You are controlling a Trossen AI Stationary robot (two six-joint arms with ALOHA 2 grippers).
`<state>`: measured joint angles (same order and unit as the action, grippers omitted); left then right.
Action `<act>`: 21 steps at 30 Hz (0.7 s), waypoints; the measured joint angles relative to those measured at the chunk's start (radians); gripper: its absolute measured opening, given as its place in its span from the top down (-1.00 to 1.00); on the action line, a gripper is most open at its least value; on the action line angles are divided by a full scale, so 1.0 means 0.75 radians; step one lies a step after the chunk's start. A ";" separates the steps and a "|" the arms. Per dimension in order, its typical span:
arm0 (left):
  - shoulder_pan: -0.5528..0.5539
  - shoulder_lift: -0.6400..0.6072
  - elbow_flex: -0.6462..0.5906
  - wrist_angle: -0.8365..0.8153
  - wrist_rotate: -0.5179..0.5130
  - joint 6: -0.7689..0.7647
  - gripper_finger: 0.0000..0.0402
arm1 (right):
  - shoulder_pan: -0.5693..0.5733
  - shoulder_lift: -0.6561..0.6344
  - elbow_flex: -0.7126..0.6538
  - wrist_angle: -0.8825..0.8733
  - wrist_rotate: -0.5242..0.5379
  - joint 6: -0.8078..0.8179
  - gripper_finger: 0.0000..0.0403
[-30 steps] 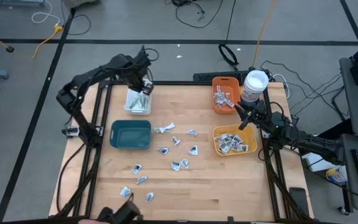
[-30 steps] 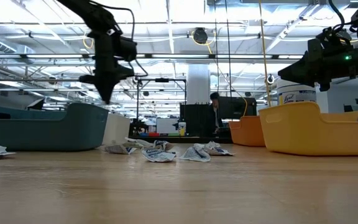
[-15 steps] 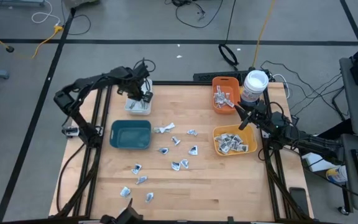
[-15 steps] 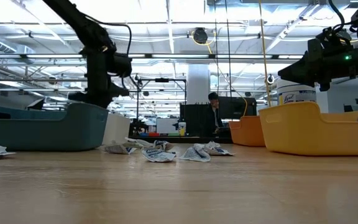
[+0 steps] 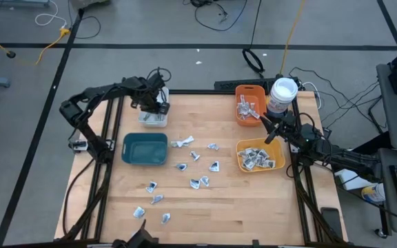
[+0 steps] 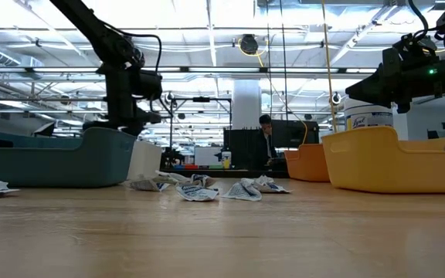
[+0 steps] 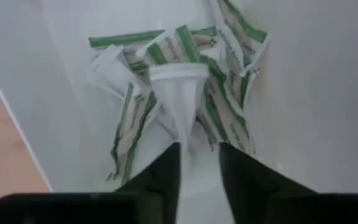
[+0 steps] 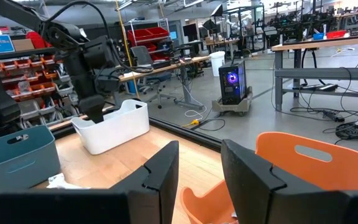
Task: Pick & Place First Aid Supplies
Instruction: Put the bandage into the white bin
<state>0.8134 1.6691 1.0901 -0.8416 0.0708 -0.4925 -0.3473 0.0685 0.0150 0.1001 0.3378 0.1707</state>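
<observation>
Narrow white paper-wrapped strips with green print [image 7: 185, 106] lie heaped inside the white plastic bin [image 5: 153, 115] at the table's far left, one plain white strip [image 7: 178, 93] on top, just ahead of my fingertips. My left gripper [image 7: 199, 163] is down in that bin, fingers slightly apart, pinching nothing. More small white-grey packets [image 5: 196, 164] are scattered on the wooden tabletop [image 5: 219, 203] beside the teal bin [image 5: 145, 149]. My right gripper [image 8: 199, 163] hovers parted and empty near the orange bin [image 5: 249, 105] and yellow bin [image 5: 260, 156].

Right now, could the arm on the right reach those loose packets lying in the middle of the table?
Probably yes. The right gripper hangs between the orange bin and yellow bin, and the loose packets lie on open wood with nothing standing between.
</observation>
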 joint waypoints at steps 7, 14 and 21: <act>0.011 -0.032 0.064 -0.006 0.007 0.159 -0.15 | 0.000 0.000 0.000 0.000 0.000 0.000 0.42; 0.000 -0.043 0.201 -0.145 0.000 0.542 -0.41 | 0.001 0.000 0.000 0.000 0.000 0.000 0.42; -0.030 -0.043 0.269 -0.280 0.001 0.800 -0.50 | 0.001 0.000 0.000 0.000 0.000 0.000 0.42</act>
<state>0.7906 1.6371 1.2916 -1.0519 0.0717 0.1072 -0.3470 0.0685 0.0151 0.1001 0.3379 0.1707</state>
